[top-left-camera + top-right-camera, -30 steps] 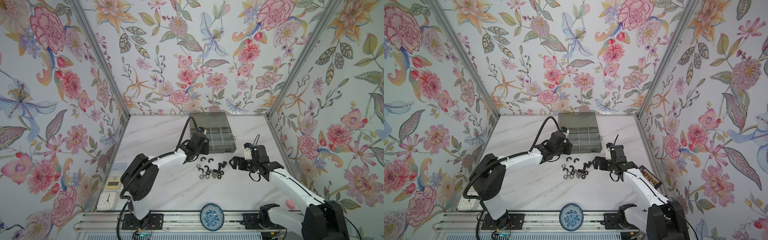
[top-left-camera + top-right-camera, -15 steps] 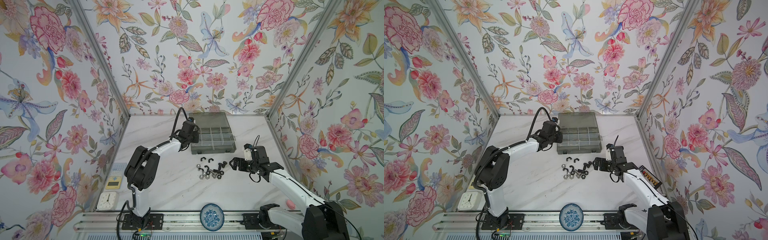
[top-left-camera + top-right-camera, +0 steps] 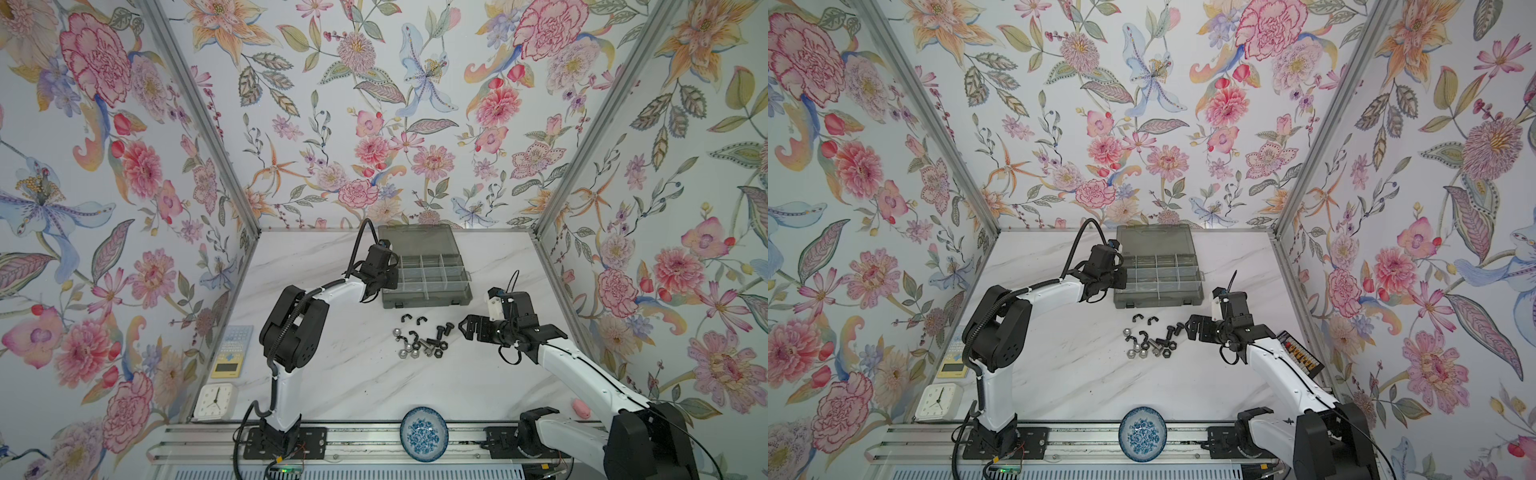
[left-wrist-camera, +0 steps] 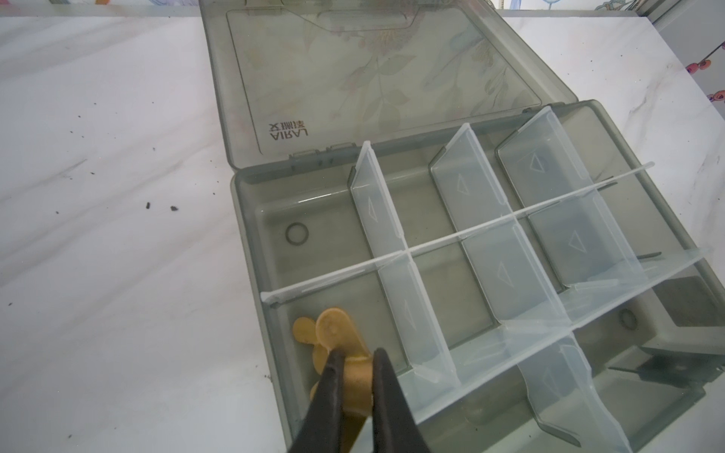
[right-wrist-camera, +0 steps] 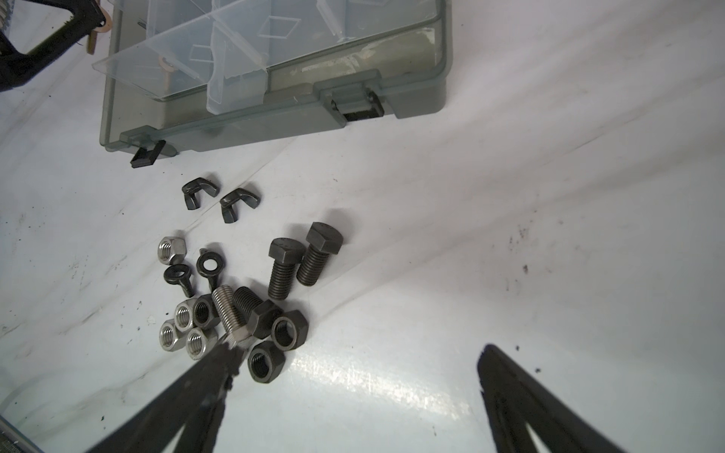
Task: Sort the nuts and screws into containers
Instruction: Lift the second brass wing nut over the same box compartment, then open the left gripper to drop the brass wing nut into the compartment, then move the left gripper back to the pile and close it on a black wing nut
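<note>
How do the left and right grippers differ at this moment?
The left gripper is shut on a brass wing nut; the right gripper is open and empty. The left is at the box edge, over an end compartment; the right is beside the loose pile, one fingertip close to the silver screw. Both have black tapered fingers.

This was a staged robot lab booth: a marble-look worktop point(image 3: 353, 386) boxed in on three sides by flower-papered walls point(image 3: 374, 104) on metal posts point(image 3: 196, 108). Along the worktop's near edge ran a rail point(image 3: 365, 442) with two arms point(image 3: 582, 374) bolted on; a clock point(image 3: 216, 400) stood by its left corner.
</note>
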